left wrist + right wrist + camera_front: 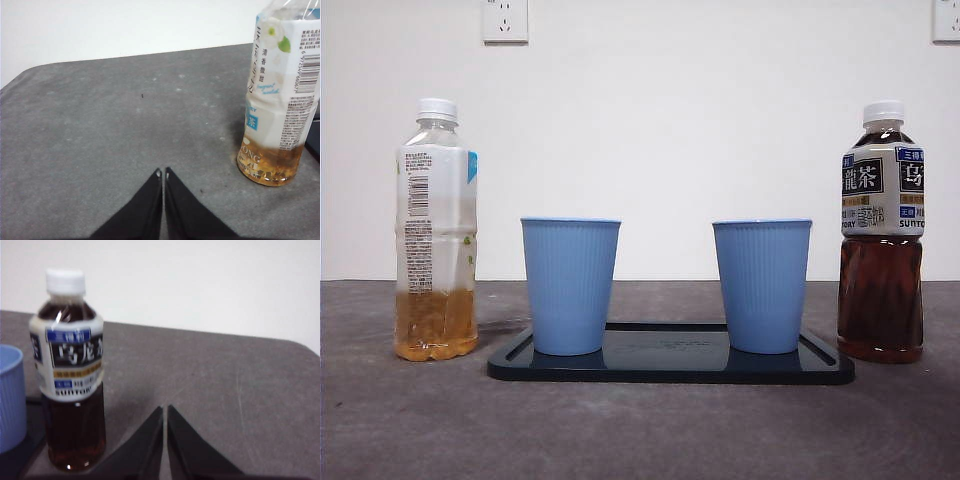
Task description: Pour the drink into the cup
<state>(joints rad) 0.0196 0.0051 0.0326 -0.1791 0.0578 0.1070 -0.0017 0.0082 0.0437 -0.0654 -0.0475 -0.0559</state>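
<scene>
The scene was lit evenly and fairly brightly, and the wall (720,120) was rendered almost white. In the front view, everything was held in sharp focus; a soft shadow was cast on the worktop (640,430) beside the pale bottle (436,230), and faint reflections of the cups (570,285) were seen in the glossy tray (670,372). In the left wrist view, the wall was nearly washed out and a dim shadow was thrown behind the bottle's base. The right wrist view was noticeably soft: the dark bottle (72,375) and its label were blurred, and a small glint was caught near its shoulder.
</scene>
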